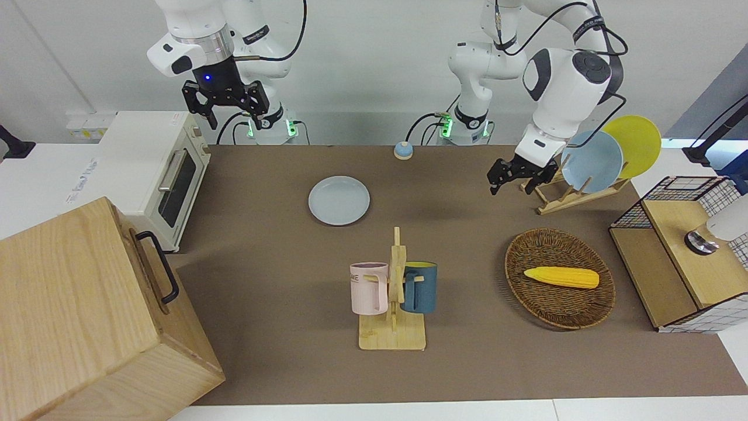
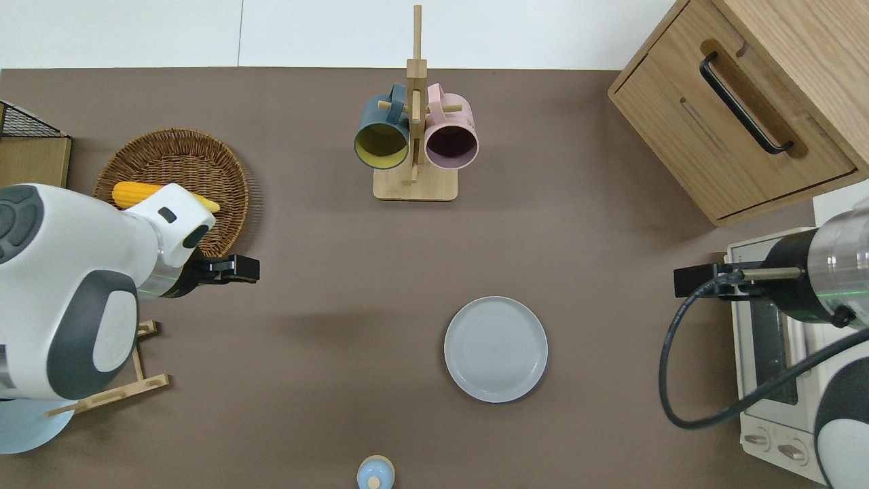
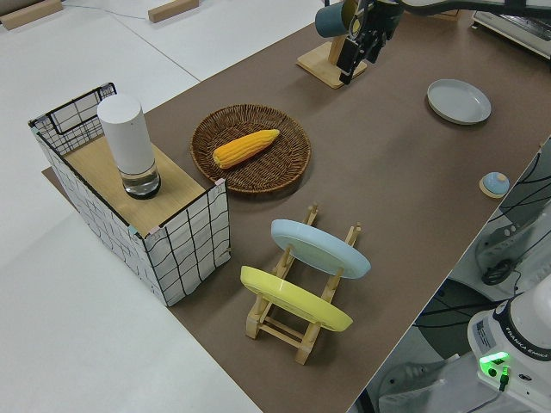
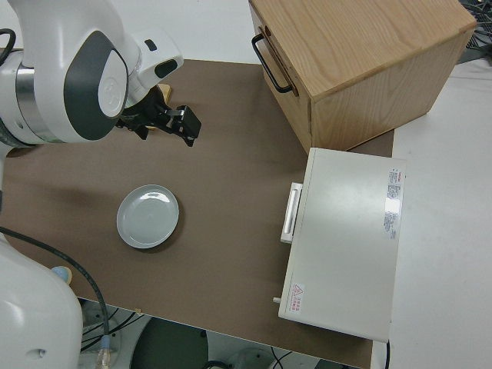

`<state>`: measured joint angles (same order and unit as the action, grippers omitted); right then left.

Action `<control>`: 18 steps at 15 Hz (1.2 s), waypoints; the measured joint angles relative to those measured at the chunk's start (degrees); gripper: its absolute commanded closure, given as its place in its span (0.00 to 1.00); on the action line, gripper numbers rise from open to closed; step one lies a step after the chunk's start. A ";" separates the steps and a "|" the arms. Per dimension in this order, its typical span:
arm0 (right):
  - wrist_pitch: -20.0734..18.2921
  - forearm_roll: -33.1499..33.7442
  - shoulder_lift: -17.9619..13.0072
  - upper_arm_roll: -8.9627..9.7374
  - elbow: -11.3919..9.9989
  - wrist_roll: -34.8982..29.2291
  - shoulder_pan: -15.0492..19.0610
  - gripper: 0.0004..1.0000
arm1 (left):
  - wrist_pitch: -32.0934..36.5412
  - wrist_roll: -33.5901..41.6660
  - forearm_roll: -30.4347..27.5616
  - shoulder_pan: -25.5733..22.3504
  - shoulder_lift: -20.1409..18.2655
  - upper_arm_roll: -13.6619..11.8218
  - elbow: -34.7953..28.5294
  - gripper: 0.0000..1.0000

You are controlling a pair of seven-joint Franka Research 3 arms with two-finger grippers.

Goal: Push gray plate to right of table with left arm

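On the bare worktop (image 2: 305, 380), nearer the robots than the mug rack (image 2: 415, 122), your gray plate (image 2: 495, 348) sits flat: rigid, slippery, breakable, so nudge its rim. The left gripper's (image 2: 234, 268) jaws stand open.

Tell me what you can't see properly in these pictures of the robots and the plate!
- Left gripper: front view, plainly seen, its fingers are open.
- Right gripper: parked, also plainly open.
- Corn: overhead view, the left arm covers part of it.
- Sky-blue plate: overhead view, cut off by the edge and covered by that arm.
- Toaster oven: overhead view, the right arm hides much of it.
- Gray plate: plainly seen, untouched.
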<state>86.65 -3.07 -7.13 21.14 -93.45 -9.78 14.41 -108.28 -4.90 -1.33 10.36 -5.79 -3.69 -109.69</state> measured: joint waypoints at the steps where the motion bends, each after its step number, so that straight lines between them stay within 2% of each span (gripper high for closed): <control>1: 0.00 0.00 0.00 0.00 0.00 0.00 0.00 0.00 | 0.76 0.39 0.79 -0.65 -0.47 0.80 0.28 0.01; 4: 0.00 0.00 0.00 0.00 0.00 0.00 0.00 0.00 | 2.97 0.99 1.28 -2.50 -2.02 3.00 0.79 0.01; 10: 0.00 0.00 0.00 0.00 0.00 0.00 0.00 0.00 | 8.08 1.21 1.34 -2.59 -3.48 3.74 5.27 0.01; 18: 0.00 0.00 0.00 0.00 0.00 0.00 0.00 0.00 | 8.21 1.21 1.34 -2.61 -3.46 3.77 5.99 0.01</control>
<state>86.65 -3.07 -7.13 21.14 -93.45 -9.78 14.41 -100.07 -3.70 0.00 7.76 -9.25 0.08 -103.70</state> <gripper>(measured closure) 0.004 0.004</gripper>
